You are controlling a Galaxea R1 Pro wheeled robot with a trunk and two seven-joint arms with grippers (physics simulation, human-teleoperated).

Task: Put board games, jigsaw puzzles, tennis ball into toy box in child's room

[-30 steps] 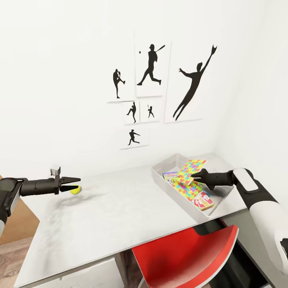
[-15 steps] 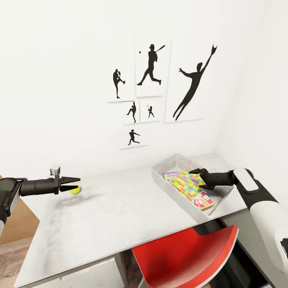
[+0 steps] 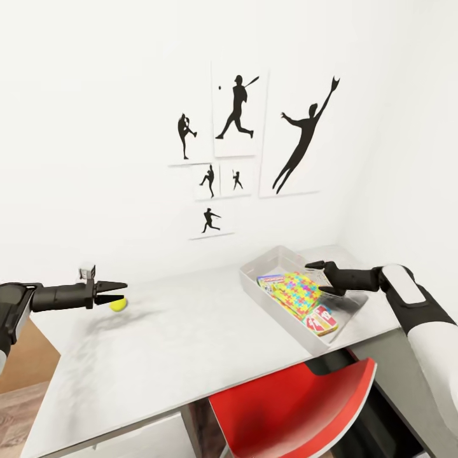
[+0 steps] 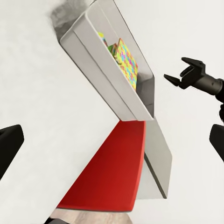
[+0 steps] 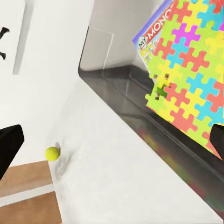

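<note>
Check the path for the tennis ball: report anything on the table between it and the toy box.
Nothing visible blocks it. The tennis ball lies on the table beyond the open left gripper; bare grey tabletop runs from there to the toy box. The open right gripper hovers above the box's far side.

red chair (image 3: 299,407) tucked under desk edge, six silhouette prints (image 3: 238,137) on white wall, wood floor (image 3: 16,407) at left
</note>
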